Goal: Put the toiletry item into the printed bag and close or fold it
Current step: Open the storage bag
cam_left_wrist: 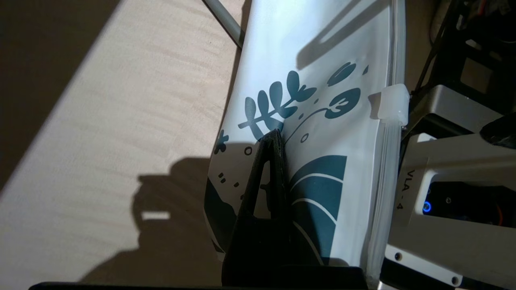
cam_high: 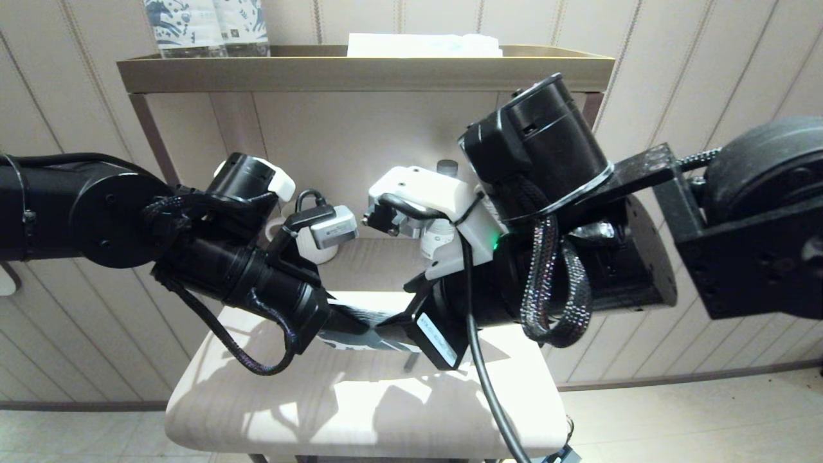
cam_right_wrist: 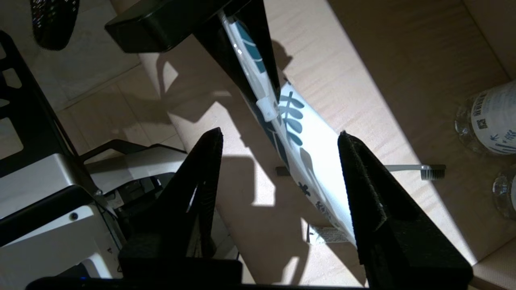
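The printed bag [cam_left_wrist: 322, 72], white with teal plant figures, hangs on edge above the beige table [cam_high: 360, 399]. My left gripper [cam_left_wrist: 278, 135] is shut on its lower part, with one finger across the printed face, and a white slider clip [cam_left_wrist: 389, 104] sits on its sealed edge. In the right wrist view the bag [cam_right_wrist: 318, 161] slants between the spread fingers [cam_right_wrist: 363, 181] of my right gripper [cam_right_wrist: 280, 135], which is open and not touching it. The toiletry item [cam_right_wrist: 407, 167], a thin grey stick with a dark head, lies flat on the table behind the bag, partly hidden.
Water bottles [cam_right_wrist: 494, 121] stand at the back of the table near the stick's head. A small printed slip [cam_right_wrist: 328, 234] lies on the table under the bag. The upper shelf [cam_high: 360, 74] carries printed packs [cam_high: 206, 26] and a flat white packet [cam_high: 424, 45].
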